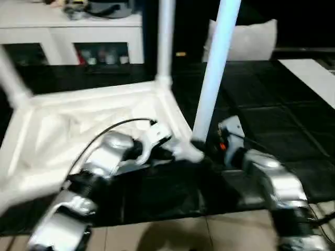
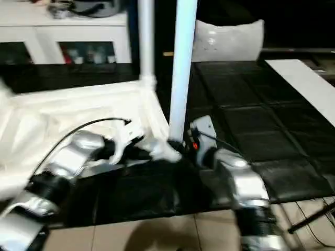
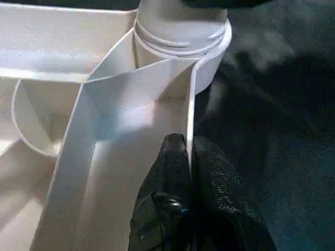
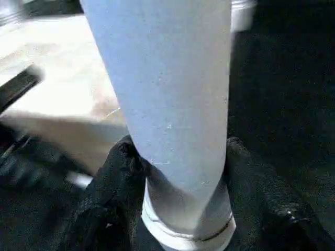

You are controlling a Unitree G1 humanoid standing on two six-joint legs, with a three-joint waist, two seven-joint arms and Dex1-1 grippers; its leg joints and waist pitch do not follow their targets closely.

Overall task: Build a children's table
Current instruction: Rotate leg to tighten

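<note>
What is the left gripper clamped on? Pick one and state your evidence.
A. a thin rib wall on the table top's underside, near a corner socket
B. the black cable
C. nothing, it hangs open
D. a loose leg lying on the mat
A: in the left wrist view the left gripper has its black fingers pinched either side of a thin rib wall of the table top, just short of the corner socket.

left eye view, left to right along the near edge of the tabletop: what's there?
left forearm → left gripper pinching the tabletop rim → upright leg at the near corner → right gripper around its base → right forearm
</note>
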